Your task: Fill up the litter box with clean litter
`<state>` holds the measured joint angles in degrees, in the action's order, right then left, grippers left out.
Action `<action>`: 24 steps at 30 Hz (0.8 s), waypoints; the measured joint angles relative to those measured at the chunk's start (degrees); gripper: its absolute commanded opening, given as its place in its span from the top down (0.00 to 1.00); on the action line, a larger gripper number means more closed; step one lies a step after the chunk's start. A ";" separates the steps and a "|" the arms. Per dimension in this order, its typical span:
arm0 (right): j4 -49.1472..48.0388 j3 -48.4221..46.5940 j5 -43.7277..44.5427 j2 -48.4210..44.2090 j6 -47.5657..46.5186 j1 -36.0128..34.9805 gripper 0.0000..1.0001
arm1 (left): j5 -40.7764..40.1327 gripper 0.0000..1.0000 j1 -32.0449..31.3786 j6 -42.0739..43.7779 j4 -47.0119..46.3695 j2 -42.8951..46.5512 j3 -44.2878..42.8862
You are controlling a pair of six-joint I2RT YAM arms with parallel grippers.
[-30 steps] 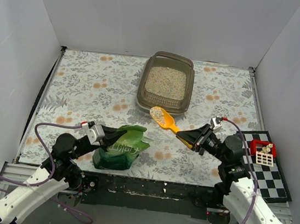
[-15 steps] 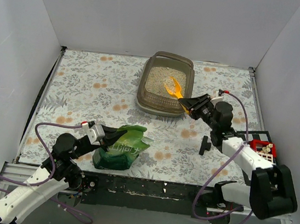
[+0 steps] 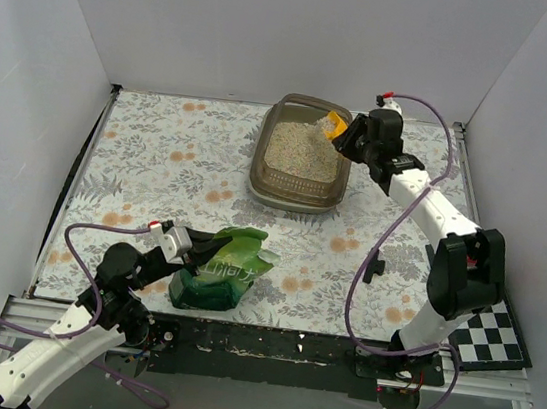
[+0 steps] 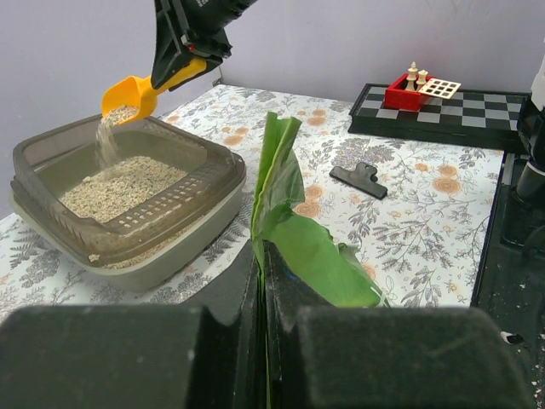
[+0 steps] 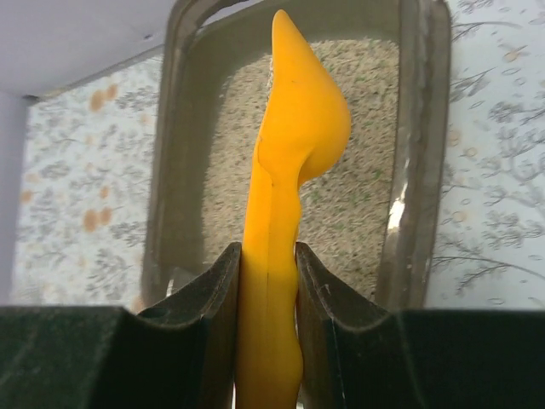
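The grey-brown litter box [image 3: 256, 167] stands at the back middle of the table, with pale beige litter [image 3: 301, 150] in it. It also shows in the left wrist view [image 4: 170, 226] and the right wrist view [image 5: 183, 145]. My right gripper [image 3: 348, 139] is shut on the handle of a yellow scoop [image 3: 335, 125], held tipped over the box's far right corner; litter pours from the scoop [image 4: 128, 95] into the box. My left gripper [image 3: 209, 249] is shut on the top edge of the green bag [image 3: 224, 277], which stands at the near left.
A black clip [image 3: 374, 270] lies on the floral mat right of the middle. A chessboard [image 3: 490, 334] lies at the near right, with a red tray of pieces [image 4: 417, 88] on it in the left wrist view. White walls enclose the table.
My right arm has carried the scoop from beside the box's near edge back over its far right corner and tipped it; litter now pours out. The left arm has not moved.
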<state>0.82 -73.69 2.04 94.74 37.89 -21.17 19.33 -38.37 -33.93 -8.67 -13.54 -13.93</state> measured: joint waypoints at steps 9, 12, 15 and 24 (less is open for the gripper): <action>13.14 -10.97 14.21 7.34 -20.63 -6.93 0.99 | -0.50 1.00 0.00 -0.02 -0.44 -0.92 0.07; 15.87 -14.29 18.47 8.61 -27.12 -9.97 0.99 | -0.70 1.00 0.00 -0.02 -0.50 -1.11 0.07; 17.94 -18.25 22.21 9.05 -32.24 -12.57 0.99 | -0.90 1.00 0.00 0.02 -0.50 -1.11 0.07; 22.27 -26.40 30.23 7.63 -40.35 -13.55 0.99 | -1.38 1.00 0.00 0.02 -0.48 -1.16 0.07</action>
<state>23.09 -100.09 32.27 102.37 -2.46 -34.72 17.96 -38.37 -33.91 -9.15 -14.70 -13.87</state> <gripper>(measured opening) 0.344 0.009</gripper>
